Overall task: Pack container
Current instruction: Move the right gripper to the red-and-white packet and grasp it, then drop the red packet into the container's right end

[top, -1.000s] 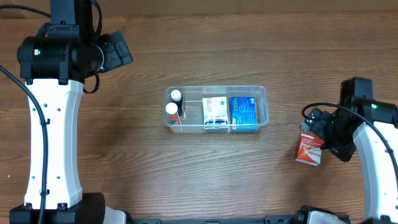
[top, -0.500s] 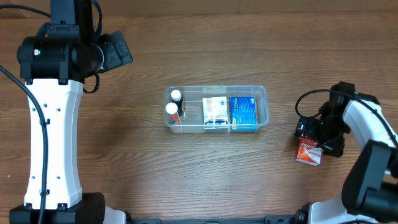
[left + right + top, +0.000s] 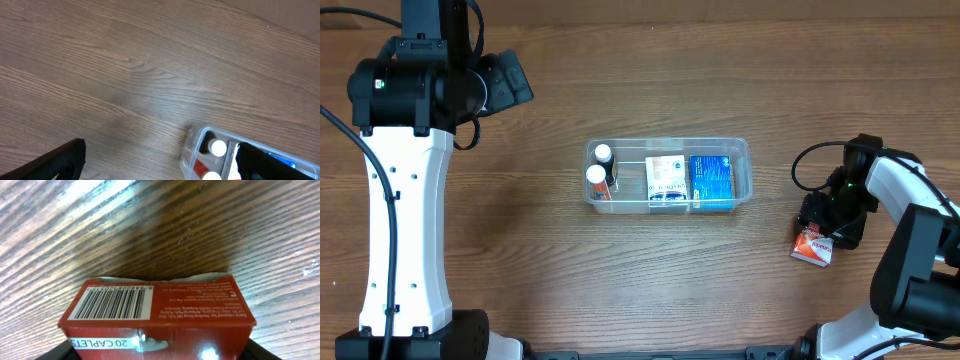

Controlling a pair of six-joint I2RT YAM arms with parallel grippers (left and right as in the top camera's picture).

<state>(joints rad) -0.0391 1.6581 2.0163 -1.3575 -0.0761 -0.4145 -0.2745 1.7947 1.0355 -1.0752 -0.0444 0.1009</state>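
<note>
The clear container (image 3: pixel 667 143) sits mid-table with two white-capped bottles (image 3: pixel 599 165), a white box (image 3: pixel 665 180) and a blue box (image 3: pixel 711 180) inside. To its right a red box (image 3: pixel 812 247) lies on the table, and my right gripper (image 3: pixel 827 224) is shut on it. In the right wrist view the red box (image 3: pixel 160 315) fills the space between the dark jaws of that gripper (image 3: pixel 160 352), barcode side up. My left gripper (image 3: pixel 160 162) hangs open above bare wood, up and left of the container's corner (image 3: pixel 192 145).
The left arm (image 3: pixel 408 200) stands along the table's left side. A black cable (image 3: pixel 810 165) loops near the right wrist. Bare wood lies between the container and the red box.
The right gripper came down onto the red box and shut on it; the box has shifted slightly left and tilted. The left arm has not moved.
</note>
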